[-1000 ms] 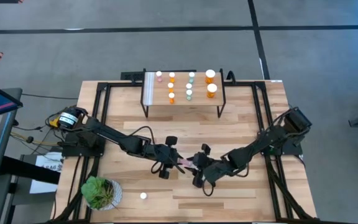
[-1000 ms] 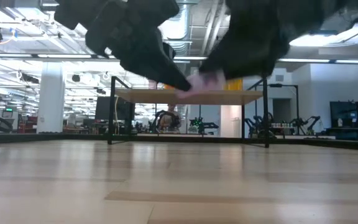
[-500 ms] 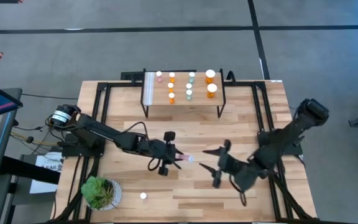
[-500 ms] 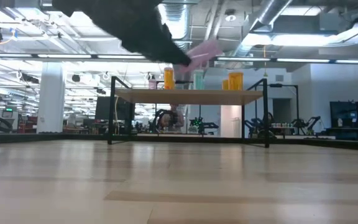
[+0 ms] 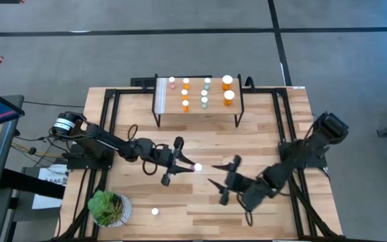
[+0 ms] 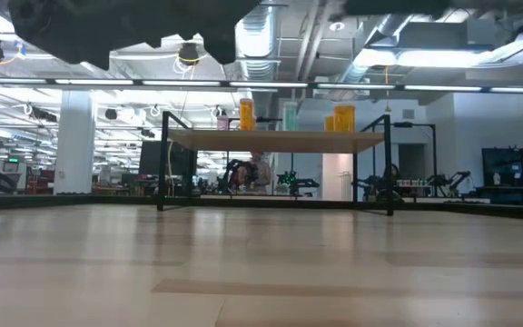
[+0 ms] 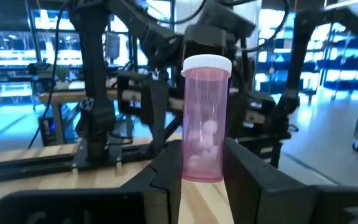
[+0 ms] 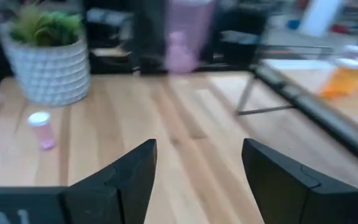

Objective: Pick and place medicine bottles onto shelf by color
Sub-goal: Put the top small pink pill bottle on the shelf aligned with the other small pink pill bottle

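Observation:
A pink medicine bottle (image 7: 204,130) with a white cap stands upright in my left gripper (image 5: 190,166), which is shut on it above the middle of the table. My right gripper (image 5: 222,180) hangs open and holds nothing, a little to the right of the bottle and nearer the table's front. The shelf (image 5: 197,101) stands on thin black legs at the table's far side. On it stand pink, orange and pale green bottles (image 5: 185,94) in rows. Another pink bottle (image 5: 154,212) stands on its base on the table near the front. My left gripper pinches the pink bottle's lower body (image 7: 199,165) between its two fingers (image 7: 166,177). The fingers come level from the table's left. The bottle stands upright with its cap (image 7: 207,62) on top, lifted clear of the table.
A green potted plant (image 5: 109,207) in a white pot stands at the table's front left, close to the loose pink bottle. Black frame rails (image 5: 106,128) run along the table's sides. Bare wood (image 5: 200,138) lies between the grippers and the shelf.
My right gripper has let go of the pink bottle, opened, risen and drawn back toward the table's right. My left gripper has kept the bottle, risen and tipped from pointing down to level. The bottle now stands upright and higher than before.

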Available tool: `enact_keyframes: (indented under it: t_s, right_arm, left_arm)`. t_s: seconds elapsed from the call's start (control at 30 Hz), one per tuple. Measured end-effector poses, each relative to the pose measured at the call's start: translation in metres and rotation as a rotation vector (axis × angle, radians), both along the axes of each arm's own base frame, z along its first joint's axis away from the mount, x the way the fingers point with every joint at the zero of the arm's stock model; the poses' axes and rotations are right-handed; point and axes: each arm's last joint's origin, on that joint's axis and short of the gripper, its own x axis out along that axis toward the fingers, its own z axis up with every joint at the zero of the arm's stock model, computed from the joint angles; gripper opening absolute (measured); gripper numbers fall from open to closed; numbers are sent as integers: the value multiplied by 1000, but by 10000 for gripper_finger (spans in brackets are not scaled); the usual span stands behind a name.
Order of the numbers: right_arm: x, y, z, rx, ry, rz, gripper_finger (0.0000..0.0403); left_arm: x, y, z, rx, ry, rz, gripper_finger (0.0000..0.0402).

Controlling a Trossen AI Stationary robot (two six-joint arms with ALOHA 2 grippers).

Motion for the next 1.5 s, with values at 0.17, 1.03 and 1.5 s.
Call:
enact_keyframes:
  t_s: [0.17,1.03,1.5]
  right_arm:
    - [38,-14,1,35,-57,282,258]
    - [24,-76,-6,29,-459,287,258]
    - [32,-68,5,41,-439,294,258]
  left_arm:
    - [-3,0,2,-21,-19,-37,75]
    - [-61,4,14,-77,-127,144,76]
    - [-2,-10,7,-101,-92,122,76]
